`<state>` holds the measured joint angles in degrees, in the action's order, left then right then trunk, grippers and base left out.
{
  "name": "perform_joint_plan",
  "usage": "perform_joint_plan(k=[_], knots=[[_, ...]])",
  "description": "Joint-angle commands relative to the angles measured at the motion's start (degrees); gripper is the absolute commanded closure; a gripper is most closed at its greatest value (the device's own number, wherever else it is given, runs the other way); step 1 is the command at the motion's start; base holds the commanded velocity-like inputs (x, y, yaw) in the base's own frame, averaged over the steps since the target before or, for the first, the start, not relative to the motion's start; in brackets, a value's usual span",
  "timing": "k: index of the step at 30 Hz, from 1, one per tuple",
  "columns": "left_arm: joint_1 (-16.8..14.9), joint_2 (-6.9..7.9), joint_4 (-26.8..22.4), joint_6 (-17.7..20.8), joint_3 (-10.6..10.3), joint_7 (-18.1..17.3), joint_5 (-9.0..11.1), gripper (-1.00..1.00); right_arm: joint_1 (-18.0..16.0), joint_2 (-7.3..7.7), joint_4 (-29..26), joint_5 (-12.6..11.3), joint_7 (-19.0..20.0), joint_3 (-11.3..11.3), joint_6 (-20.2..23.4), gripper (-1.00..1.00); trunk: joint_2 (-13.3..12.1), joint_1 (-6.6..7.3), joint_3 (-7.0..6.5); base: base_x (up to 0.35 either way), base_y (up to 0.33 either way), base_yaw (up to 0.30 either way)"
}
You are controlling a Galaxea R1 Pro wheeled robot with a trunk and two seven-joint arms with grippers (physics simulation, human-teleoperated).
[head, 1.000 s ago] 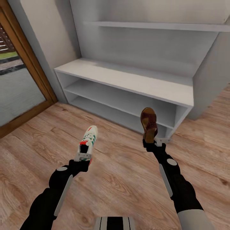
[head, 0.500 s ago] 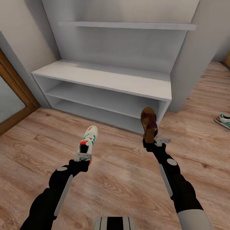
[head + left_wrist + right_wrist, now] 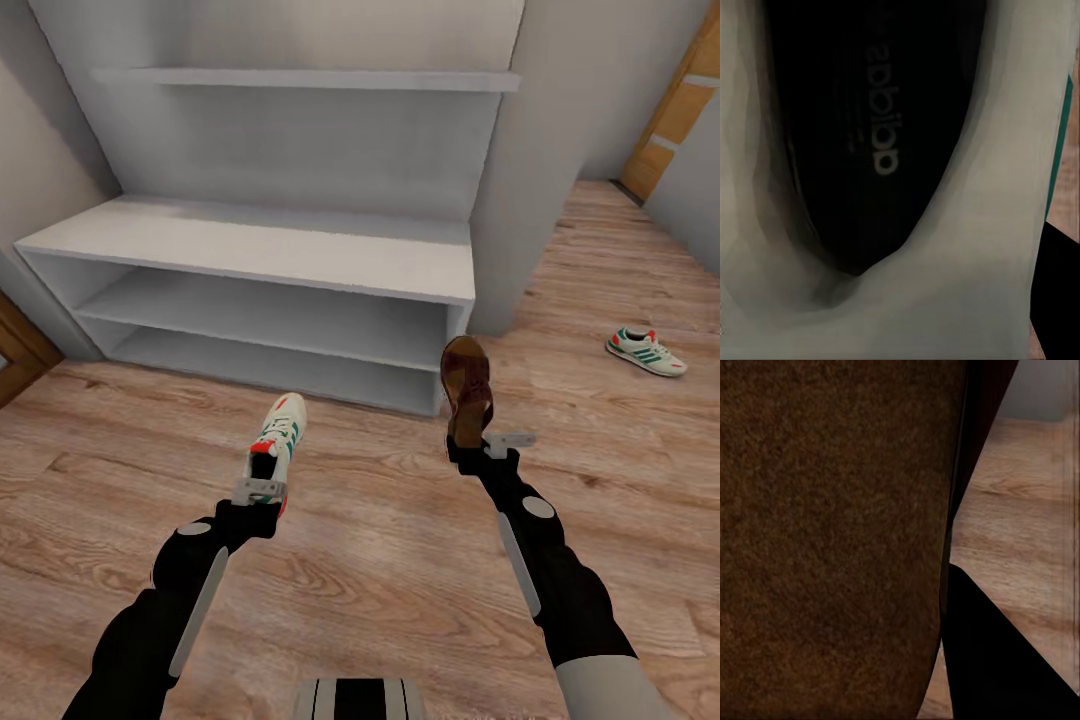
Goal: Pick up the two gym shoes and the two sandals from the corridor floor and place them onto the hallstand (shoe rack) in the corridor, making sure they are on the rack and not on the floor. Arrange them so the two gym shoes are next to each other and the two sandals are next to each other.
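Observation:
My left gripper (image 3: 263, 487) is shut on the heel of a cream-white gym shoe (image 3: 279, 432) with green stripes, toe pointing away from me; its dark insole (image 3: 877, 127) looms in the left wrist view. My right gripper (image 3: 480, 445) is shut on a dark brown sandal (image 3: 467, 388), held upright above the floor; its brown leather (image 3: 832, 540) is close up in the right wrist view. The second gym shoe (image 3: 645, 351) lies on the wood floor (image 3: 380, 540) at the right. The pale grey hallstand (image 3: 260, 250) stands straight ahead, its bench top and lower shelves bare.
A grey wall panel (image 3: 520, 200) rises at the rack's right end. A wooden door frame (image 3: 675, 110) stands at the far right, and a brown frame corner (image 3: 15, 350) shows at the left edge.
The whole view has swung to the right: the rack slid left in the picture, the glass door left the view and the second gym shoe came further in. Both arms keep their hold unchanged.

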<state>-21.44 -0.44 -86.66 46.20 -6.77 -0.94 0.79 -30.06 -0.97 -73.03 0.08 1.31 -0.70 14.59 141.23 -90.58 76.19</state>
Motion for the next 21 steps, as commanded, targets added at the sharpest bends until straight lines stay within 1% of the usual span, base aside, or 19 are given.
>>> perform_joint_plan(k=[1, 14, 17, 21], knots=[[0.00, 0.00, 0.00, 0.00, 0.00, -0.03, 0.01, 1.00, 0.00, 0.00, -0.01, -0.17, -0.08, 0.00, 0.00, 1.00, 0.00, 0.00, 0.00, 0.000, 0.000, -0.300], [0.00, 0.00, 0.00, 0.00, 0.00, 0.00, 0.01, 1.00, 0.00, 0.00, -0.01, -0.14, -0.08, 0.00, 0.00, 1.00, 0.00, 0.00, 0.00, 0.000, 0.000, -0.294], [0.00, 0.00, 0.00, -0.02, 0.00, 0.02, -0.01, 1.00, 0.00, 0.00, -0.01, -0.11, -0.08, 0.00, 0.00, 1.00, 0.00, 0.00, 0.00, 0.000, 0.000, -0.126], [0.00, 0.00, 0.00, -0.03, 0.00, 0.06, -0.04, 1.00, 0.00, 0.00, -0.01, -0.09, -0.08, 0.00, 0.00, 1.00, 0.00, 0.00, 0.00, 0.000, 0.000, -0.026]])
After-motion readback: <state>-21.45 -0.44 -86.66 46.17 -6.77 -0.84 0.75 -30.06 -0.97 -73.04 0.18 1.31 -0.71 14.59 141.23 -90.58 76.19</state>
